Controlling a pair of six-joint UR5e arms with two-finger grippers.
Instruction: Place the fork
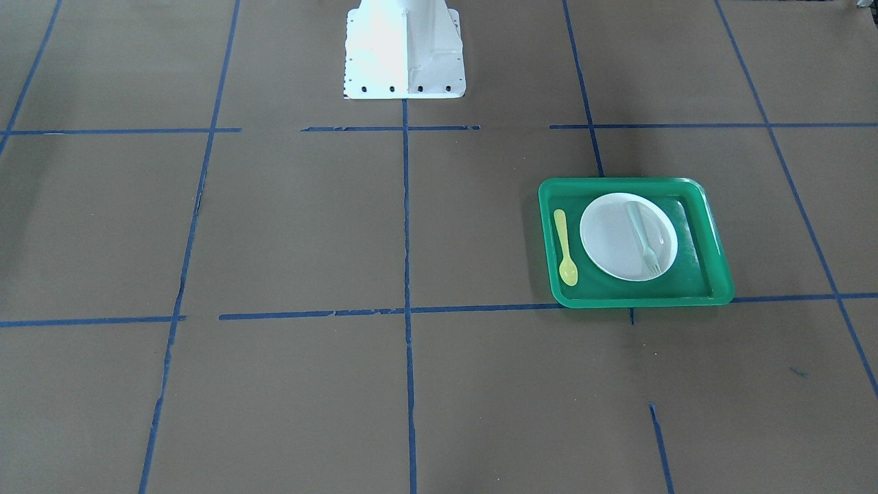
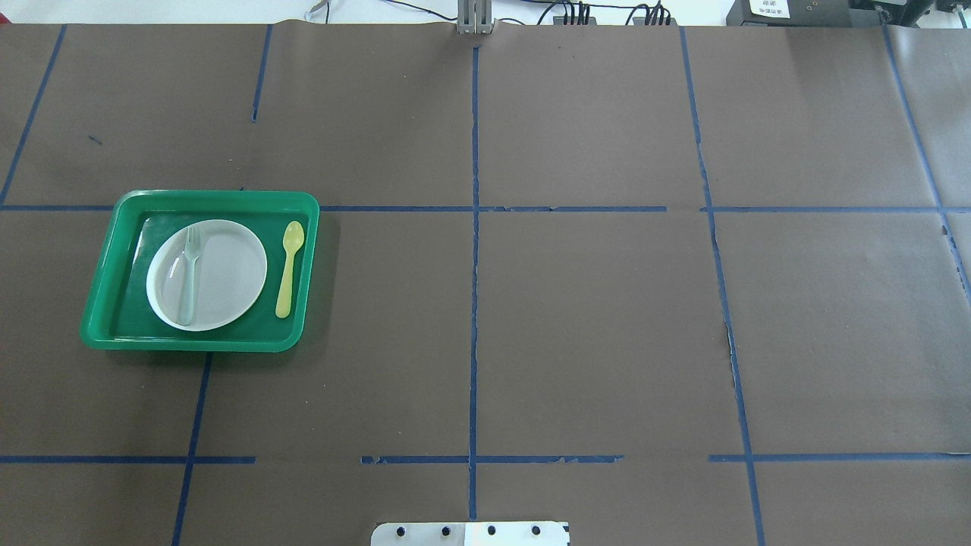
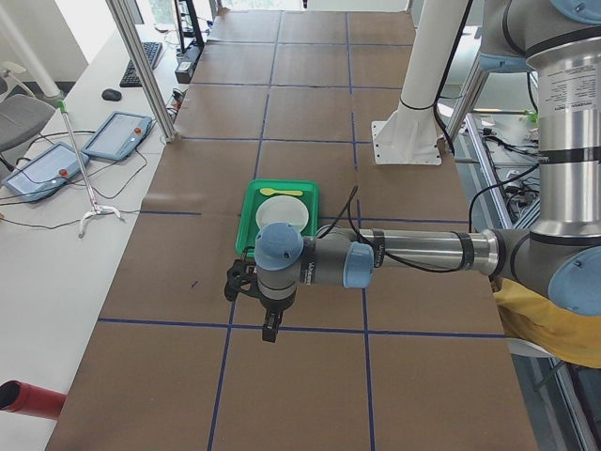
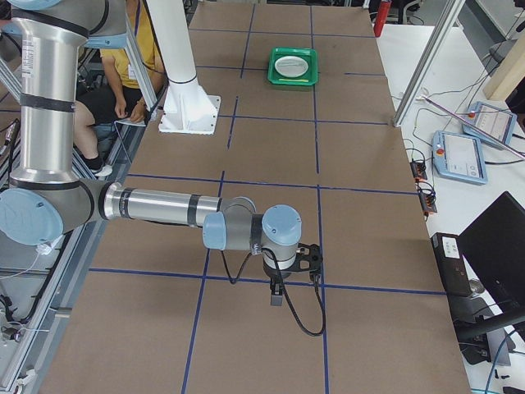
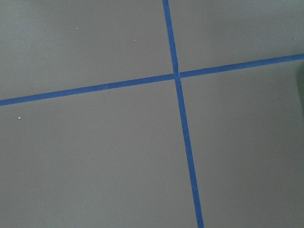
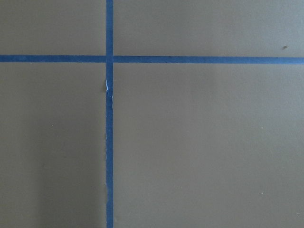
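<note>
1. White base plate [image 2: 470, 533] of the robot: seen at the near edge of the overhead view, bolted to the surface [image 2: 607, 341].
2. Surface: covered in brown sheeting and divided into large squares by blue tape [image 2: 475, 303]. Only a crossing of this tape on bare brown is shown by each wrist camera.
3. Left gripper [image 3: 269, 329]: carried on an arm stretched level over the surface and pointed straight down above a tape line, on the near side of the tray in the left-end view. Its jaws are spread wide open.
4. Right gripper [image 4: 276, 295]: likewise pointed down above a tape line, well apart from the tray. Its jaws are spread wide open.
5. Green tray [image 2: 201, 195]: rectangular, set flat on the robot's left half of the surface.
6. White round plate [image 2: 224, 277]: laid inside the tray.
7. Fork [image 2: 189, 277]: whitish and translucent, laid on the plate's left part, tines pointed away from the robot, handle towards it.
8. Yellow spoon [image 2: 288, 269]: laid on the tray floor just beside the plate on its right, bowl pointed away from the robot.
9. Cables [image 2: 576, 11]: seen beyond the far edge of the surface.
</note>
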